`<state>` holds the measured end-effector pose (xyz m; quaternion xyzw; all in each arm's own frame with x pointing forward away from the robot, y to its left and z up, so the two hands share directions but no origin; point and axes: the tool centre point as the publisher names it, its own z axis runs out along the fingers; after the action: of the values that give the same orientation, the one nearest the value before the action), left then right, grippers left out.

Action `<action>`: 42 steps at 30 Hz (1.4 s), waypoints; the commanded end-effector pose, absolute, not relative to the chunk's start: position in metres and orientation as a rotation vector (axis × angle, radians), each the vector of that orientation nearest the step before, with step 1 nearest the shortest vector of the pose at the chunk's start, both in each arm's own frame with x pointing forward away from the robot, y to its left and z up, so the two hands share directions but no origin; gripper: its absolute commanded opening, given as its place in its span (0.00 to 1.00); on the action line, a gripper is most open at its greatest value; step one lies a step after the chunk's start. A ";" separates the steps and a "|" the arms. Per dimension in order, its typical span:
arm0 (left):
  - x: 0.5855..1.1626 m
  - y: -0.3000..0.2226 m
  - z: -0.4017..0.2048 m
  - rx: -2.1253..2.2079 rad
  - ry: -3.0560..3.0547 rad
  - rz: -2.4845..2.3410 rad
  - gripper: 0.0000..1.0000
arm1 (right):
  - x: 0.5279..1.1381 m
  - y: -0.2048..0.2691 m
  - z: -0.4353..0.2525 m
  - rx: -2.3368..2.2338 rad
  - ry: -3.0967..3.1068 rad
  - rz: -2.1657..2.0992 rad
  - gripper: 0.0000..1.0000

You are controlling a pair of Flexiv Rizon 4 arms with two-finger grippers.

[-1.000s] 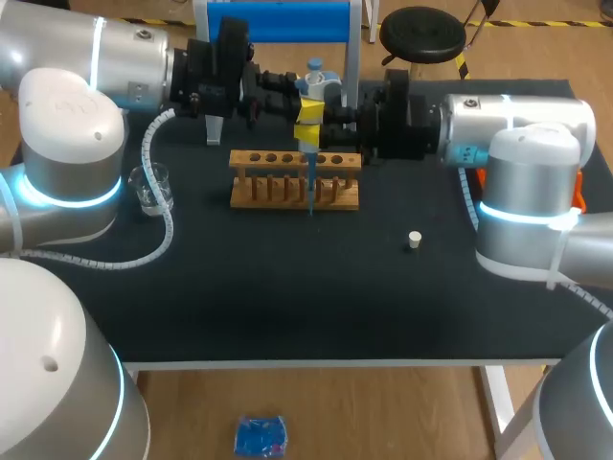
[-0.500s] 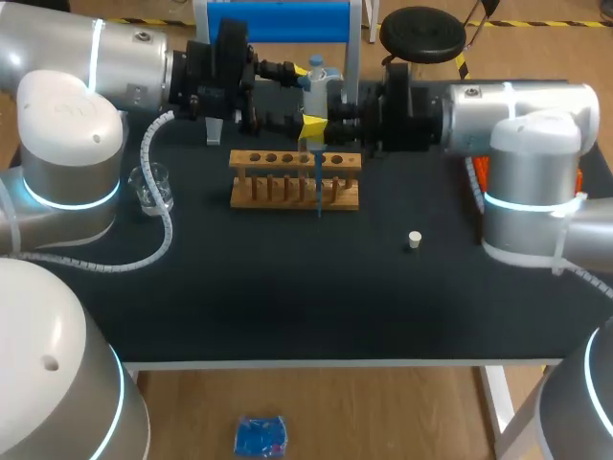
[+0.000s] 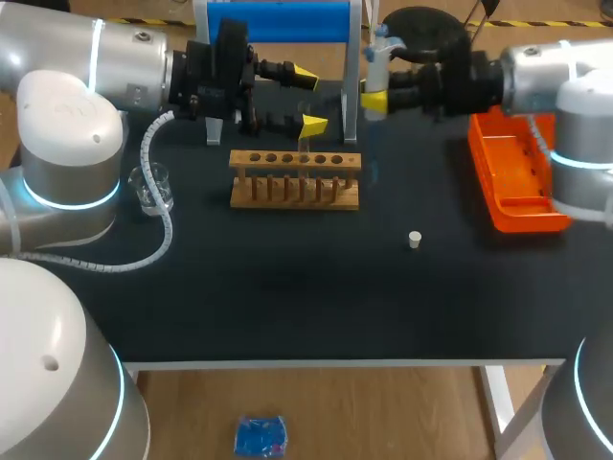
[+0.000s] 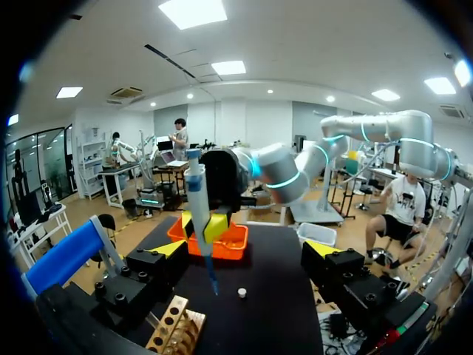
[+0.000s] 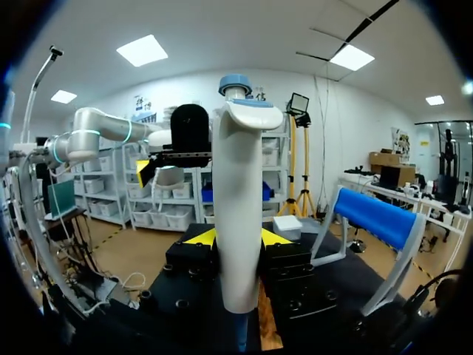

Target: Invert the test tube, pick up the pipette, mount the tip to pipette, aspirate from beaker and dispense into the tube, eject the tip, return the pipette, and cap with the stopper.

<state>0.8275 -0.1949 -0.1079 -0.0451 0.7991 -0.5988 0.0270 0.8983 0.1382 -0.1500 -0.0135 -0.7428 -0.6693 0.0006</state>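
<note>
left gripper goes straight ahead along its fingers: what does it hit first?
Probably the pipette, shut in the right gripper. It hangs ahead of the open left gripper, slightly off-centre. Depth is unclear, so it might just pass beside it. The orange tray lies beyond.

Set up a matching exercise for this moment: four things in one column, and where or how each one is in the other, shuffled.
Things:
1. pipette
2. stopper
3. beaker
4. left gripper

Places or states:
A. open, high above the rack
B. lying loose, to the right of the rack
C. upright, clamped in the right gripper
D. standing well to the left of the rack

Pairs: 1-C, 2-B, 3-D, 4-A.
</note>
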 end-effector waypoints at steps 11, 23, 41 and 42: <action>0.827 -0.194 -0.108 -0.138 2.468 -1.850 1.00 | 0.922 0.023 -0.134 0.126 -2.282 -2.080 0.00; 0.827 -0.194 -0.108 -0.138 2.468 -1.850 1.00 | 0.932 -0.034 -0.146 0.075 -2.290 -2.121 0.00; 0.827 -0.194 -0.108 -0.138 2.468 -1.850 1.00 | 0.933 -0.107 -0.164 0.049 -2.245 -2.187 0.00; 0.827 -0.194 -0.108 -0.138 2.468 -1.850 1.00 | 0.933 -0.109 -0.166 0.042 -2.251 -2.188 0.00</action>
<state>0.8274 -0.1949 -0.1078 -0.0451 0.7991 -0.5989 0.0270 0.9294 -0.1011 -0.1615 0.0098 -0.7188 -0.6952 -0.0015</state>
